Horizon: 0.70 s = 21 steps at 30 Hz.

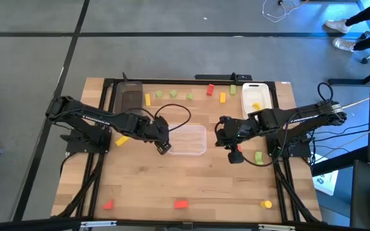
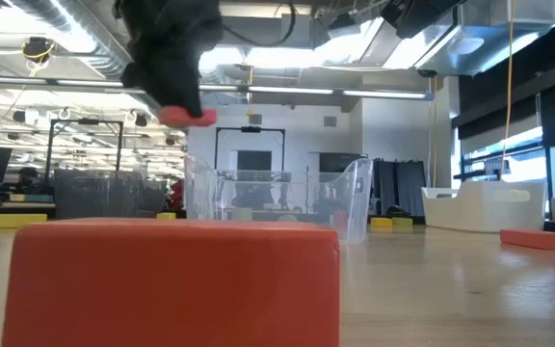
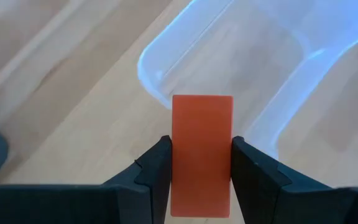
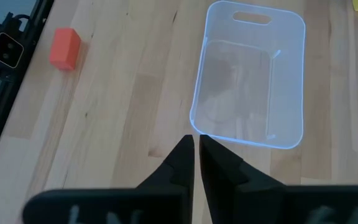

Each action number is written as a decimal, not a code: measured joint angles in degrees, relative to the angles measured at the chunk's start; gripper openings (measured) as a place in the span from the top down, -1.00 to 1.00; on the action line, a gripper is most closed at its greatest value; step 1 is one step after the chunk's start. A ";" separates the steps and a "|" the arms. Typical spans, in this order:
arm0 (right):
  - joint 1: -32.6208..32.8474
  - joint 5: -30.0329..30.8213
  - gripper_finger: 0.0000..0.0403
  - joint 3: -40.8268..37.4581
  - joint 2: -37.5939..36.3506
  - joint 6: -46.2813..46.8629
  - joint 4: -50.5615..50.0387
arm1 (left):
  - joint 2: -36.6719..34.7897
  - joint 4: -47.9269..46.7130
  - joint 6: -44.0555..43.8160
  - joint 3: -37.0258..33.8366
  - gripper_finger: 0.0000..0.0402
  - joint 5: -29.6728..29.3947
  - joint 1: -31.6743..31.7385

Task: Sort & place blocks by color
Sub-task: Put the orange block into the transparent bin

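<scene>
Sorting, early stage: the left gripper [image 3: 201, 163] is pinching a red block [image 3: 202, 152] between its fingers, holding it above the near corner of the clear tray [image 1: 189, 140], which is lying empty. The right gripper [image 4: 196, 149] is hovering beside that tray, jaws pressed together on nothing. The white tray [image 1: 257, 97] is holding one yellow block [image 1: 256, 106]; most red, yellow and green blocks are lying scattered on the table [image 1: 140, 186], awaiting placement.

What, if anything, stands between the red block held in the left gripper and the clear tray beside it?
Nothing visible does. The left gripper is shut on the red block right at the near corner of the clear tray, which looks empty. The right gripper waits, shut, on the tray's other side.
</scene>
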 joint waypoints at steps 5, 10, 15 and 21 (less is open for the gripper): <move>0.00 -0.04 0.87 0.00 0.00 0.08 0.02 | 0.62 4.48 2.57 0.55 0.32 2.76 0.13; 0.00 -0.04 0.87 0.00 0.00 0.15 0.30 | 3.49 12.78 5.78 0.57 0.32 5.35 0.17; 0.00 -0.04 0.87 0.02 -0.02 0.01 0.72 | 7.93 18.55 8.96 0.57 0.32 6.20 0.51; 0.00 -0.04 0.87 0.04 -0.02 -0.01 1.16 | 12.69 20.10 10.36 0.61 0.32 6.03 2.35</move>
